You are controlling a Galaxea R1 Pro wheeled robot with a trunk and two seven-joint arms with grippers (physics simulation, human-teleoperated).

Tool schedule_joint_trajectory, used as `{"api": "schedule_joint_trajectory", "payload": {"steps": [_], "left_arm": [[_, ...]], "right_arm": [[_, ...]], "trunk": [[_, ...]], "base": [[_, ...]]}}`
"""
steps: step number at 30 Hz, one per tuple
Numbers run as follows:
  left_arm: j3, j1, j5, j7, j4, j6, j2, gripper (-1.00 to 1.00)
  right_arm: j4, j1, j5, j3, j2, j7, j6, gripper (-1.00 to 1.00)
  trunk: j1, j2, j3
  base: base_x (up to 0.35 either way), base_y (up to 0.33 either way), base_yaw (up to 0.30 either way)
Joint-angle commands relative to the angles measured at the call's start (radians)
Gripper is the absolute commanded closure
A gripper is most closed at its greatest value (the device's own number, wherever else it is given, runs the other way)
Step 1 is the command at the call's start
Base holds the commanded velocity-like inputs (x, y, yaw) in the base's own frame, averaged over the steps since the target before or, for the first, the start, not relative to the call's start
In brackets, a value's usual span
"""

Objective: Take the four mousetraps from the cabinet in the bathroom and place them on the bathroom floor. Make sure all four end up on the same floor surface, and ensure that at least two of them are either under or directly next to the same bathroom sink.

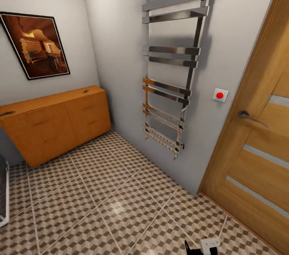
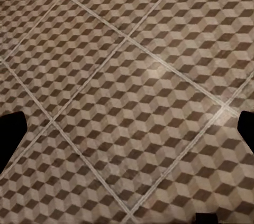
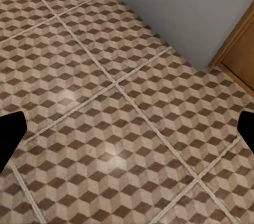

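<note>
**Heading for the cabinet with both end effectors hanging over the floor**

Hanging low, the left end effector [image 2: 127,129] looks down at bare tiles. Its two dark fingertips [image 2: 11,134] sit far apart at the edges of the left wrist view, so it is wide open and holds nothing. The right end effector [image 3: 127,129] is the same: tips spread wide, nothing between them, only tiles under it and a bit of grey wall and door frame past it. In the head view a small white and black piece of one arm pokes up at the bottom edge, but I cannot tell which arm it is.

The cabinet [image 1: 56,122] stands well apart from both end effectors, ahead and to the robot's left, against the far wall under a framed picture [image 1: 35,45]. Its long side runs along that wall, and its drawer fronts face into the room. I think the left arm is the nearer one, but the robot must roll closer first. Two small mousetraps can be seen on top of it from here, one near each end.

The bathroom floor [image 1: 120,207] has brown and beige cube tiles with pale lines. A shiny towel rail [image 1: 172,58] hangs on the grey wall ahead, with a red button [image 1: 220,95] beside it. A wooden door [image 1: 261,146] stands on the right.
</note>
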Motion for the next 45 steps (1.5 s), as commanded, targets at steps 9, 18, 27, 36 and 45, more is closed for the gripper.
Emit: {"api": "schedule_joint_trajectory", "payload": {"steps": [9,18,27,36,45], "left_arm": [[-0.009,-0.002,0.006,0.002,0.004,-0.005,-0.001,-1.00],[-0.009,-0.002,0.007,0.002,0.004,-0.005,-0.001,-1.00],[-0.009,-0.001,0.007,0.002,0.004,-0.005,-0.001,-1.00],[-0.009,-0.002,0.006,0.001,0.004,-0.005,-0.001,-1.00],[-0.009,-0.001,0.006,0.000,0.003,-0.005,-0.003,-1.00]], "right_arm": [[0.000,-0.001,0.000,0.004,0.000,0.001,-0.003,-1.00],[0.001,-0.001,0.000,0.004,0.000,0.001,-0.003,-1.00],[0.001,-0.001,0.000,0.004,0.000,0.001,0.005,-1.00],[0.001,0.000,0.000,0.004,0.000,0.001,0.006,-1.00],[0.001,-0.001,0.000,0.004,0.000,0.001,0.006,-1.00]], "trunk": [[0.001,-0.002,-0.002],[0.001,-0.002,-0.002],[0.001,-0.002,-0.002],[0.001,-0.002,-0.002],[0.001,-0.002,-0.002]], "base": [[0.000,0.000,0.282],[0.000,0.000,0.282],[0.000,0.000,0.282],[0.000,0.000,0.282],[0.000,0.000,0.282]]}}
